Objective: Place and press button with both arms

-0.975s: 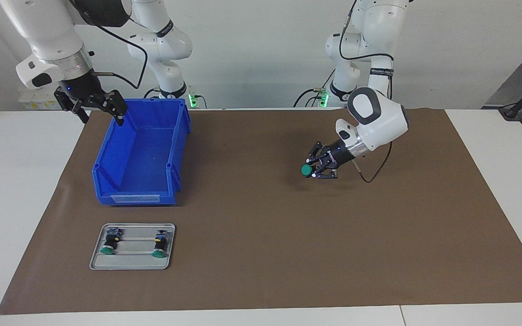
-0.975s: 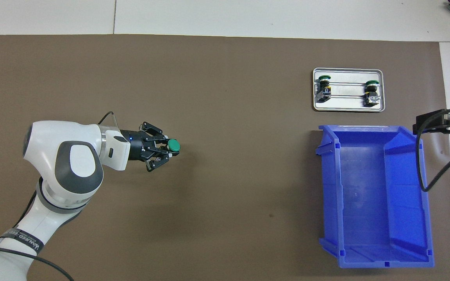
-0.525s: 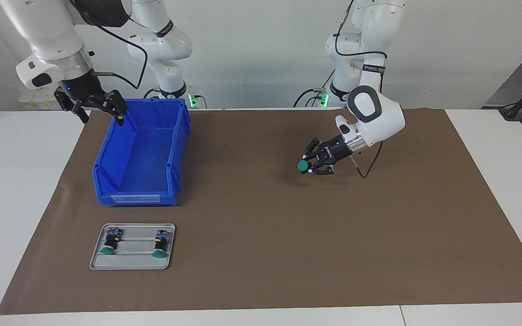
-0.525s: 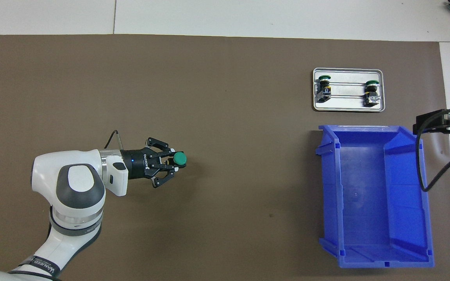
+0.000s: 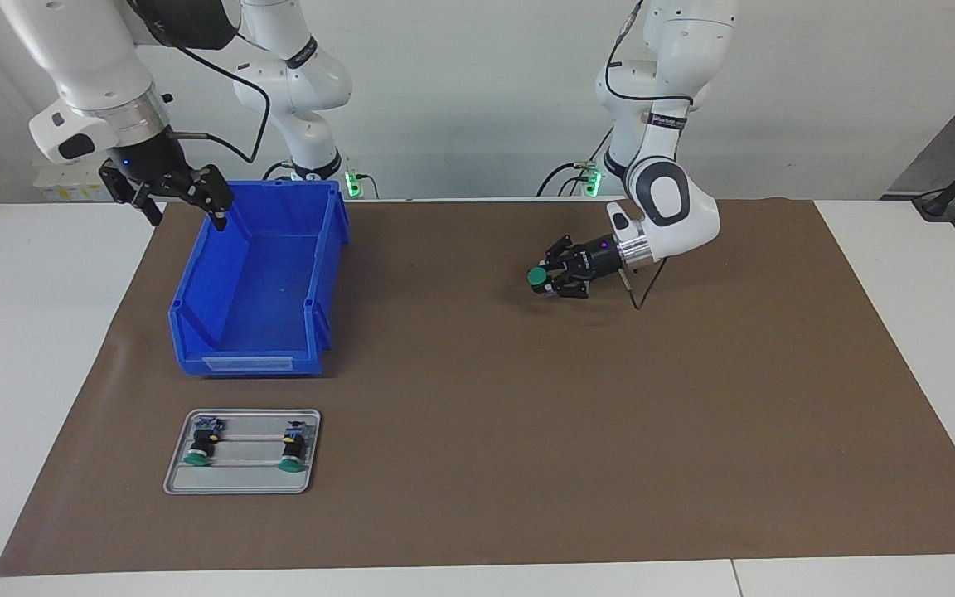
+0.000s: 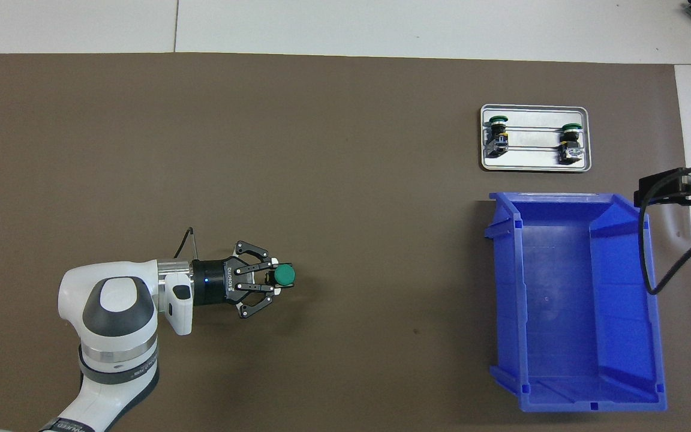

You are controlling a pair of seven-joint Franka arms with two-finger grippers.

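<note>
My left gripper (image 5: 545, 279) (image 6: 273, 278) is shut on a button (image 5: 536, 276) (image 6: 285, 275), green cap pointing toward the right arm's end, held low over the brown mat. Two more buttons (image 5: 200, 444) (image 5: 292, 448) lie on a small grey tray (image 5: 241, 482) (image 6: 534, 167), farther from the robots than the blue bin. My right gripper (image 5: 183, 199) (image 6: 681, 189) hangs open above the end of the blue bin (image 5: 258, 282) (image 6: 573, 300) nearest the tray, holding nothing; the right arm waits.
The brown mat (image 5: 486, 431) covers most of the white table. The open blue bin stands at the right arm's end, with the tray beside its open front.
My left arm has drawn back toward the robots and a little toward the right arm's end, carrying the button; its wrist has levelled out. The right arm has not moved.
</note>
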